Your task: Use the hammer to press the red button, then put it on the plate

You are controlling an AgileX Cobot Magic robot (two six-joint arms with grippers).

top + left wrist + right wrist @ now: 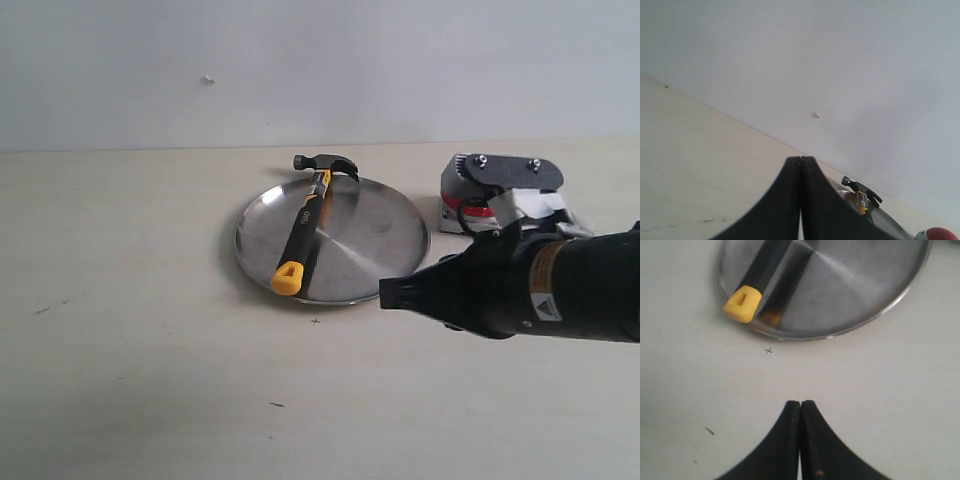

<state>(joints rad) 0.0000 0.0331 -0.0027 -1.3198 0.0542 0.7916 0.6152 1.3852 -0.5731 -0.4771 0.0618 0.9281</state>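
Note:
The hammer (305, 228) lies across the silver plate (385, 235), its dark head over the far rim and its yellow end at the near rim. The red button (476, 208) is mostly hidden behind my right arm; only a red strip on its grey base shows. My right gripper (392, 292) hovers shut and empty just in front of the plate's near right edge. In the right wrist view that gripper (800, 403) points at bare table short of the plate (855, 295) and the hammer's yellow end (742, 303). My left gripper (801, 159) is shut and empty, away from the hammer (861, 196).
A pale wooden table (130, 330) runs to a plain white wall (300, 60). Small dark marks dot the tabletop. The left arm does not show in the exterior view.

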